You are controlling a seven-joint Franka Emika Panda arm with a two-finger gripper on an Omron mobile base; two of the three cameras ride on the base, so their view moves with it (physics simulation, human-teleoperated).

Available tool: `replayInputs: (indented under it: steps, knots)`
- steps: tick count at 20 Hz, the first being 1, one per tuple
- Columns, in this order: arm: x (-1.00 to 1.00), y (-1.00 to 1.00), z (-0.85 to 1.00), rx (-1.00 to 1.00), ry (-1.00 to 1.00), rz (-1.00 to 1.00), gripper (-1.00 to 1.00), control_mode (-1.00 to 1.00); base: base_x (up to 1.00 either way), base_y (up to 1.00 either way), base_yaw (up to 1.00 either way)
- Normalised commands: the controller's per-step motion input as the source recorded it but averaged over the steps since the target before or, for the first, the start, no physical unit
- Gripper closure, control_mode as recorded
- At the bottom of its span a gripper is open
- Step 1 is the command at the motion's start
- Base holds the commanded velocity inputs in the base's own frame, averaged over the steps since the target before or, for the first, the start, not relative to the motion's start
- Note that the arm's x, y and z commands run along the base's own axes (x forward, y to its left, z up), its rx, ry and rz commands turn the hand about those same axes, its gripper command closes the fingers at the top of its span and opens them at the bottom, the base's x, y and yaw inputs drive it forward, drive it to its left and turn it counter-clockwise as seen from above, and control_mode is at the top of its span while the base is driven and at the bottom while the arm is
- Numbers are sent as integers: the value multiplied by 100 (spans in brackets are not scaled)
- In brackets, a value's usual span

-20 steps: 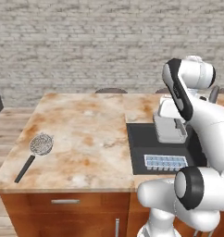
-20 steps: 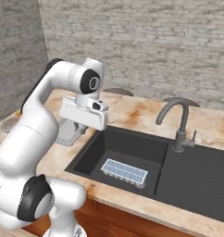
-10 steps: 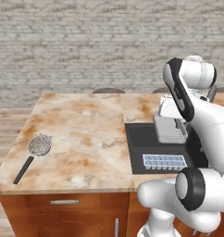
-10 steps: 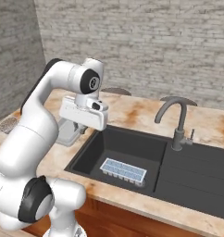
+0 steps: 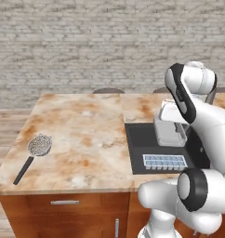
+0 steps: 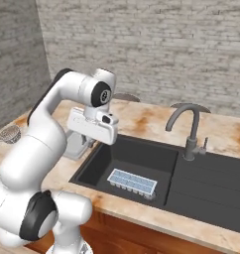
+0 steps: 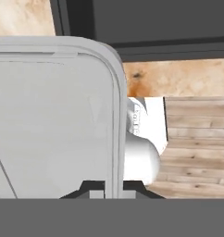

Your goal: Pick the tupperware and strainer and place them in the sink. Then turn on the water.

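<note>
My gripper [image 5: 170, 126] is shut on the rim of the tupperware [image 5: 170, 135], a translucent grey-white box hanging below the hand. In the right base view the tupperware [image 6: 76, 145] hangs over the counter just left of the black sink [image 6: 142, 159]. In the hand view its pale face [image 7: 53, 115] covers the left side, and one edge runs down between my fingertips [image 7: 115, 187]. The strainer [image 5: 40, 145], a round wire-mesh bowl with a dark handle, lies on the counter's far left; it is also at the left edge of the right base view [image 6: 10, 134].
A flat tray with a grid of pale blue squares [image 6: 132, 182] lies on the sink's floor near the front wall. The grey gooseneck faucet [image 6: 189, 124] stands behind the basin with no stream from it. A marble counter [image 5: 82, 135] spreads between sink and strainer.
</note>
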Motion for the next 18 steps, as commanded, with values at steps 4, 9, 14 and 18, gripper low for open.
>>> replayInputs:
  steps: [4, 9, 14, 18]
  knots:
    - [51, -30, -57, 5, 3, 0, 100, -100, 0, 0, 0]
    - [79, -25, -66, 0, 0, 0, 100, -100, 0, 0, 0]
    - [71, -6, -26, 0, 0, 0, 100, -100, 0, 0, 0]
    - [49, 0, -17, 0, 1, 0, 100, -100, 0, 0, 0]
